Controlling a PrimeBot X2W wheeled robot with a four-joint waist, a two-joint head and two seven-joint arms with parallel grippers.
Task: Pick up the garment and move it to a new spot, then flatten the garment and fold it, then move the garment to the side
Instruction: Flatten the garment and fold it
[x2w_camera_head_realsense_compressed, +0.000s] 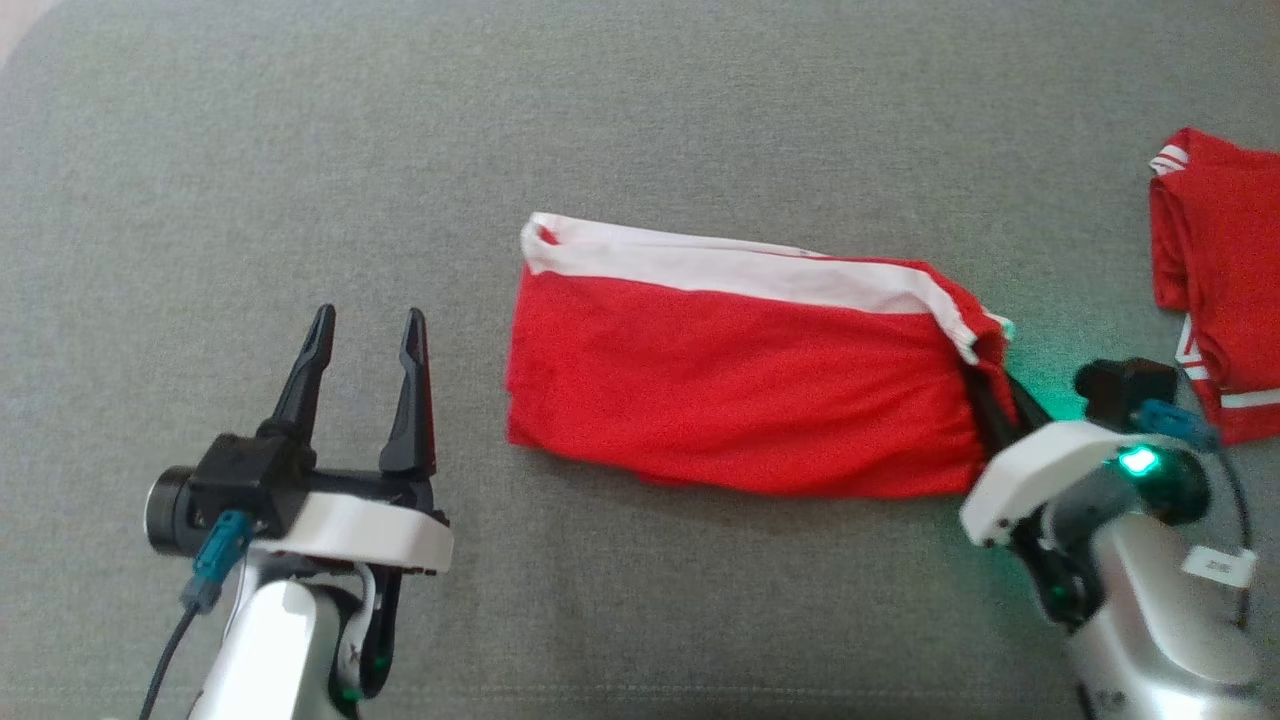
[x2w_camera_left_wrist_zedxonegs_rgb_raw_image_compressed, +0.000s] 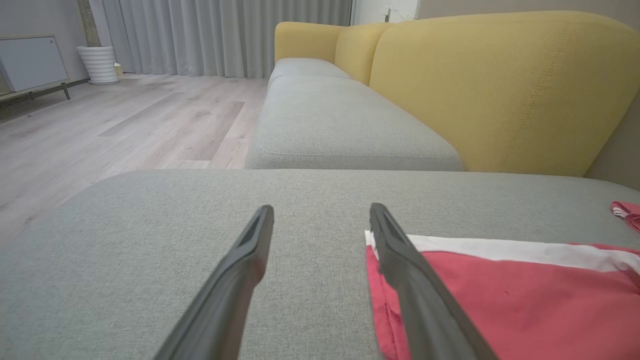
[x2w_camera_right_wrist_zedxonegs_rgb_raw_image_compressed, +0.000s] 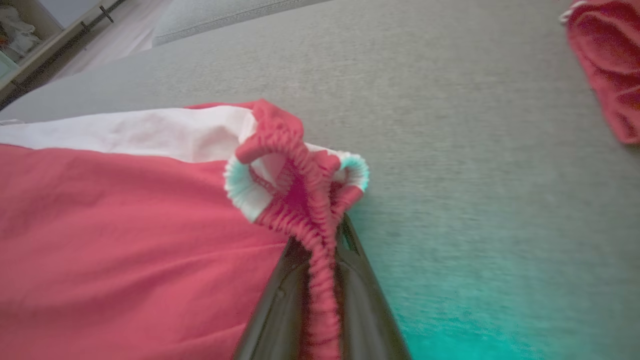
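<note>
Right claw (x2w_camera_head_realsense_compressed: 988, 392) is closed on the gathered elastic waistband (x2w_camera_right_wrist_zedxonegs_rgb_raw_image_compressed: 310, 200) at the right end of the garment (x2w_camera_head_realsense_compressed: 740, 390); in the right wrist view the red band runs down between its two dark fingers. The garment is a red piece with a white stripe along the far edge. It lies folded and flat on the grey sofa seat (x2w_camera_head_realsense_compressed: 640, 120), and its long axis goes across the head view from left to right. So the cloth stretches away to the left of the holding claw, toward the other arm. Left claw (x2w_camera_head_realsense_compressed: 368, 325) is wide open and holds nothing; it stands near the left short edge of the garment but apart from it, fingers pointing up the view. A second red garment (x2w_camera_head_realsense_compressed: 1220, 290) lies well apart on the right. I think a pull to the side from this one end would let the far left end drag, and the left claw is the nearer one to support it.
</note>
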